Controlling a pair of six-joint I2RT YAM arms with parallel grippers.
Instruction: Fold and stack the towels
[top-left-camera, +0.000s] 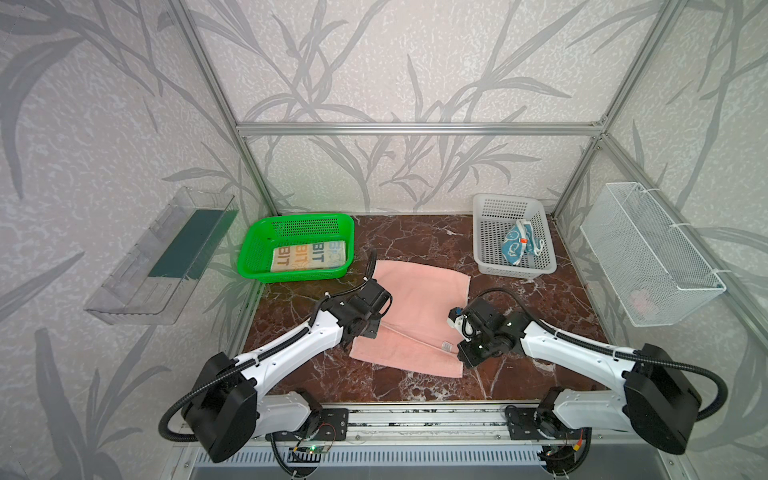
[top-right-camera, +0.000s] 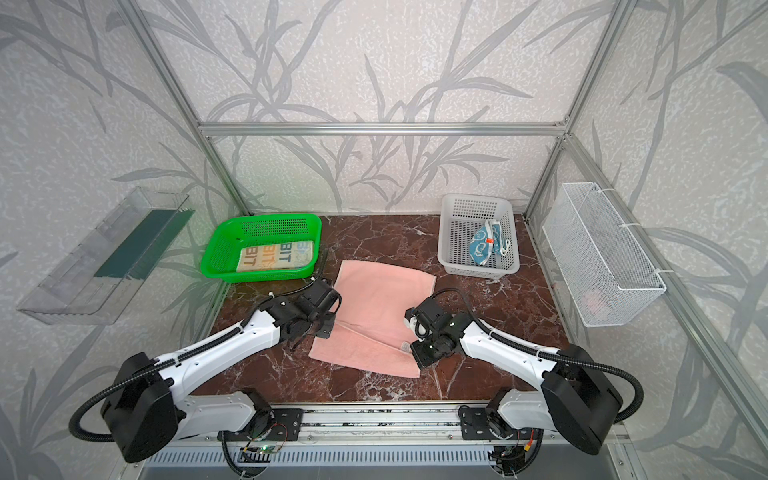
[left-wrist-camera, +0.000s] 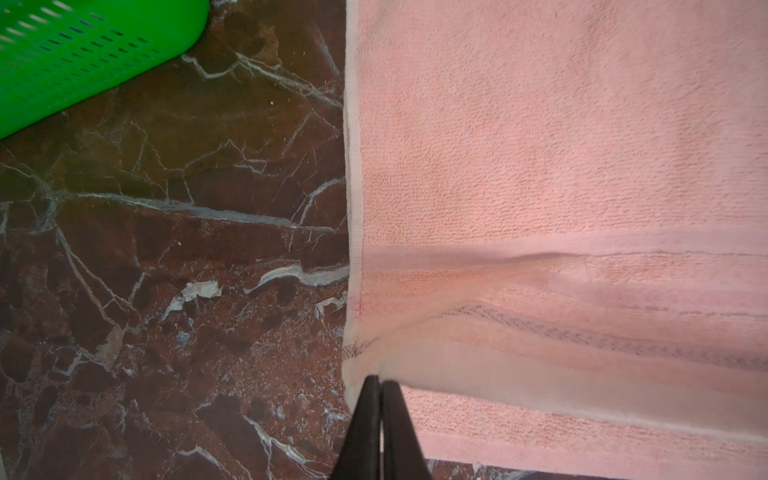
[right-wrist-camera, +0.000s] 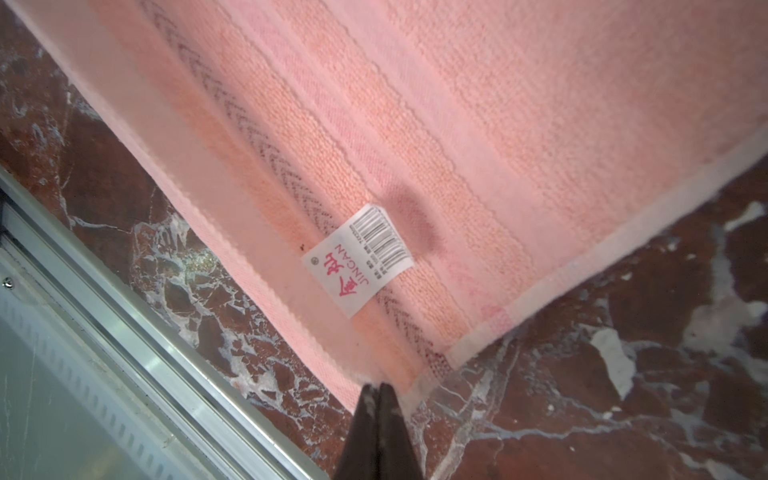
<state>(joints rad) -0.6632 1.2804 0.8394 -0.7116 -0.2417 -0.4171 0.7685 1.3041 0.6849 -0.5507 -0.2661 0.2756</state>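
Table (top-left-camera: 415, 241), dark red-brown marble top, white veins. I see it in both top views (top-right-camera: 374, 232).

Big plain pink terry towel (top-left-camera: 419, 299) lies mid-table, between my two arms. It is flat, with a top layer doubled over so that a hem runs slantwise across the near part. It also shows in the other views (top-right-camera: 382, 295) (left-wrist-camera: 540, 145) (right-wrist-camera: 498, 104).

White wire-mesh basket (top-left-camera: 648, 257) hangs on the right wall and a clear plastic tray (top-left-camera: 158, 257) on the left wall, both well apart from the pink terry towel.

Green slotted plastic basket (top-left-camera: 291, 276) sits at the far left of the table, its near corner just beside the pink terry towel's far-left corner. Inside it lies a folded flat cream towel with orange and blue "BIT" letters (top-left-camera: 309, 255).

Pale grey slotted plastic basket (top-left-camera: 515, 272) sits far right. Small teal towel with white cartoon faces (top-left-camera: 517, 245) lies crumpled in it, not folded.

Left gripper (left-wrist-camera: 379, 384) is at the towel's left edge. Its black fingers are pressed together, with only a hairline slit between them. They pinch the end of the doubled-over hem, which rises blurred toward the camera.

Right gripper (right-wrist-camera: 380, 388) is at the right end of that same hem, its fingers pressed tight on the towel's corner.

Small white sewn-in label with a barcode and red characters (right-wrist-camera: 359, 259) sits on the hem band, just in from the right gripper.
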